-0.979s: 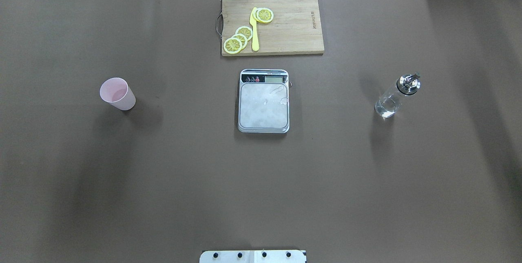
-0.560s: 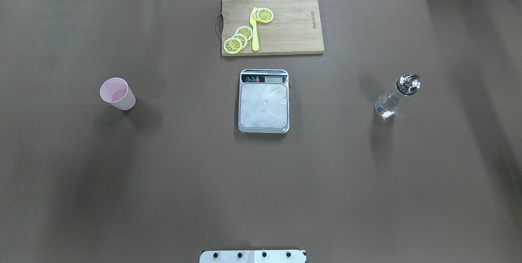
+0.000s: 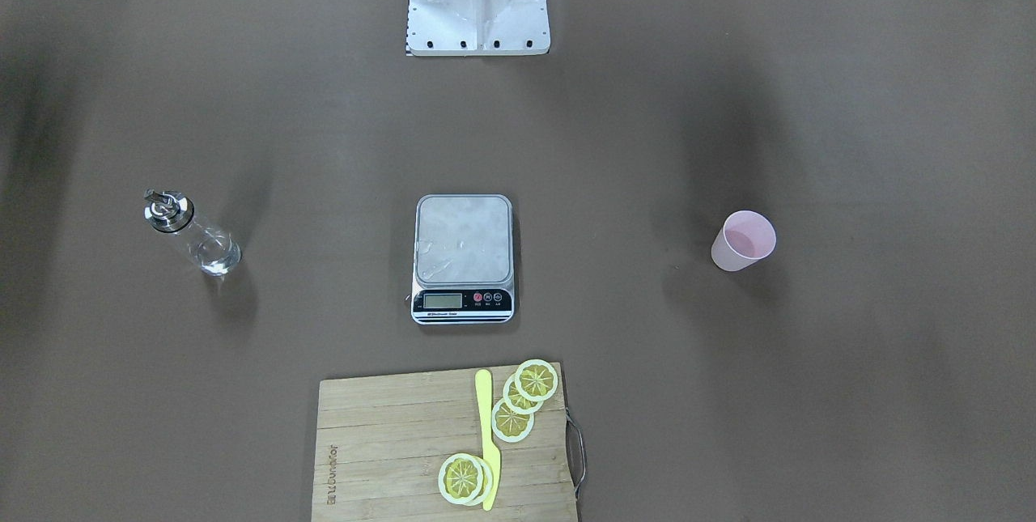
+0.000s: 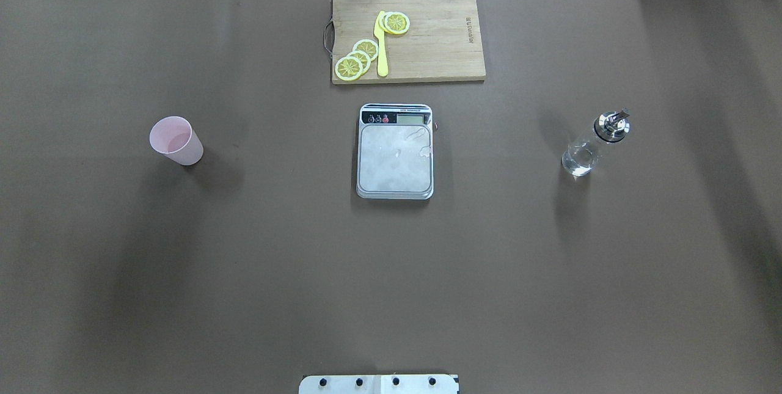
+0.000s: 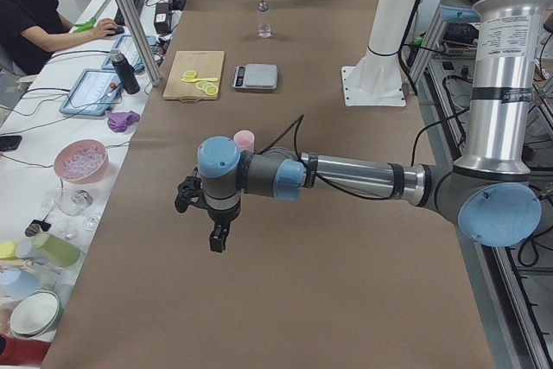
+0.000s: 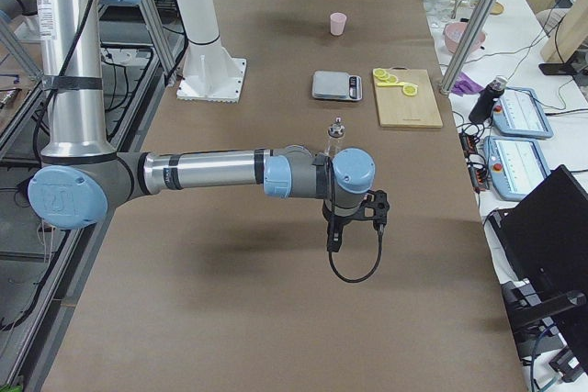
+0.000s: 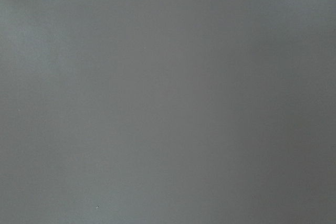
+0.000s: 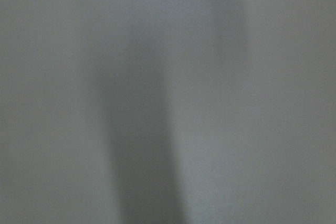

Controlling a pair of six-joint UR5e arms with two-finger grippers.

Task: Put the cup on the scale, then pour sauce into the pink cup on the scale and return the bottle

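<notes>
Centrally on the brown table sits the scale, its display strip turned away from the robot's base and its silver platform carrying only a few smears. Well apart from the scale, on the robot's left, the pink cup stands upright on the table with its mouth up. About as far from the scale on the robot's right, the bottle stands upright too, with its silver pourer on top. Just beyond the scale's display end lies a wooden board with lemon slices and a yellow knife on it. Neither arm reaches into the overhead or front views. From the table's left end, the left gripper hangs pointing down above the table, farther from the scale than the cup is and touching nothing. From the right end, the right gripper hangs the same way, out past the bottle from the scale. Whether either pair of jaws is spread or closed cannot be told from these side views, and both wrist cameras show only a plain blurred surface.
</notes>
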